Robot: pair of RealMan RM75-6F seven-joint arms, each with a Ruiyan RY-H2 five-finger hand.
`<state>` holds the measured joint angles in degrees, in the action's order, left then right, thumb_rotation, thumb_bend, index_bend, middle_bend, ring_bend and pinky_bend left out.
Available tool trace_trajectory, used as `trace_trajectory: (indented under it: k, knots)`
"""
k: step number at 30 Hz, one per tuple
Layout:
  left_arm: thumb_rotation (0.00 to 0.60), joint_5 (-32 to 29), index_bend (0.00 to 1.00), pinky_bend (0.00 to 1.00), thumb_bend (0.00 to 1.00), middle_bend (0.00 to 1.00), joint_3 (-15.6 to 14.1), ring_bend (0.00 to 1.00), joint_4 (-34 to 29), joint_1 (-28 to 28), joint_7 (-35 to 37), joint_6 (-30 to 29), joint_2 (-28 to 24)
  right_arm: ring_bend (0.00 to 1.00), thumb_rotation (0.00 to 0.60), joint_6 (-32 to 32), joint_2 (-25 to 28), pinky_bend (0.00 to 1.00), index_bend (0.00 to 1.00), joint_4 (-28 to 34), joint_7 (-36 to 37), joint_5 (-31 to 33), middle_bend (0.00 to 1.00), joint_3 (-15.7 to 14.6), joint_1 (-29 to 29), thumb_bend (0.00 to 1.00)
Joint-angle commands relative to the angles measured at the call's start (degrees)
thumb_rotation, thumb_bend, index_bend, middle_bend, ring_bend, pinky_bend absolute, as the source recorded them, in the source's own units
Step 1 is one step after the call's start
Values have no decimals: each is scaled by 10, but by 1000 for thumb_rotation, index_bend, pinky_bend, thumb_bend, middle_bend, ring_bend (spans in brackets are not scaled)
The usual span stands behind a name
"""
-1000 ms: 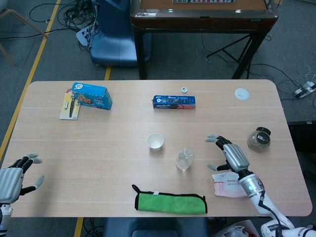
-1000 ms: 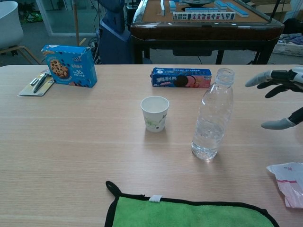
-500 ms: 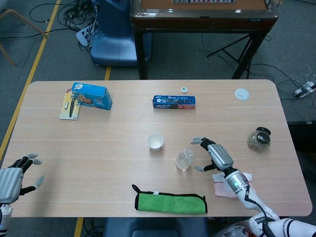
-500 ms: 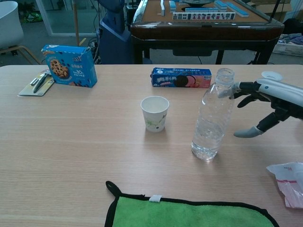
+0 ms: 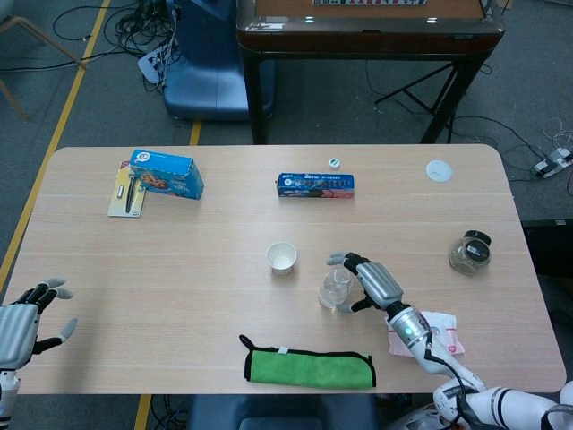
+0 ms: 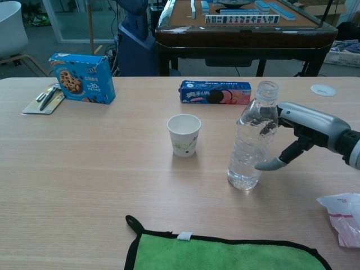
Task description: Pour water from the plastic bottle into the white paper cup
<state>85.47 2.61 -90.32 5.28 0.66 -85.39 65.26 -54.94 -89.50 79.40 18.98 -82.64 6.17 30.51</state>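
Observation:
The clear plastic bottle (image 5: 335, 288) (image 6: 253, 140) stands upright and uncapped near the table's middle, partly filled with water. The white paper cup (image 5: 281, 257) (image 6: 184, 134) stands upright just to its left, a short gap away. My right hand (image 5: 372, 279) (image 6: 304, 126) is at the bottle's right side: its fingers reach behind the bottle and the thumb tip lies against its lower side, still spread and not clamped. My left hand (image 5: 22, 318) hovers at the table's front left corner, fingers apart, holding nothing.
A green cloth (image 5: 309, 367) (image 6: 225, 253) lies at the front edge. A cookie pack (image 5: 315, 185) and a blue box (image 5: 166, 172) sit further back. A glass jar (image 5: 469, 253) stands on the right. A plastic packet (image 5: 425, 333) lies under the right forearm.
My right hand has swept left from beside the packet to the bottle, and its fingers now reach around it. The bottle, the cup and the left hand have stayed put.

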Motion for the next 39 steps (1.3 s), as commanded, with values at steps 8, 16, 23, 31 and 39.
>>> trace_trajectory:
  k: [8,16,23,31,39]
  knots:
    - [600,-6,411,592,246,267,5,343,0,-2,4,-3,-4,126,600,15,-21,226,237,-24,0,11,182,-1,13,0]
    - [600,-8,411,592,246,267,6,343,0,-3,4,-4,-5,126,600,32,-38,226,237,-40,-6,18,228,-2,28,0]
    - [600,-9,411,592,246,267,7,343,-1,-4,6,-5,-6,180,600,31,-48,228,263,-50,-3,16,301,-2,34,133]
    - [600,-9,411,592,246,267,7,343,-2,-5,6,-6,-8,261,600,9,-68,261,344,-80,29,-1,384,-6,33,207]
    - [600,-10,411,592,246,267,7,343,-2,-5,6,-5,-7,362,600,-21,-86,368,461,-115,60,-15,487,-9,27,209]
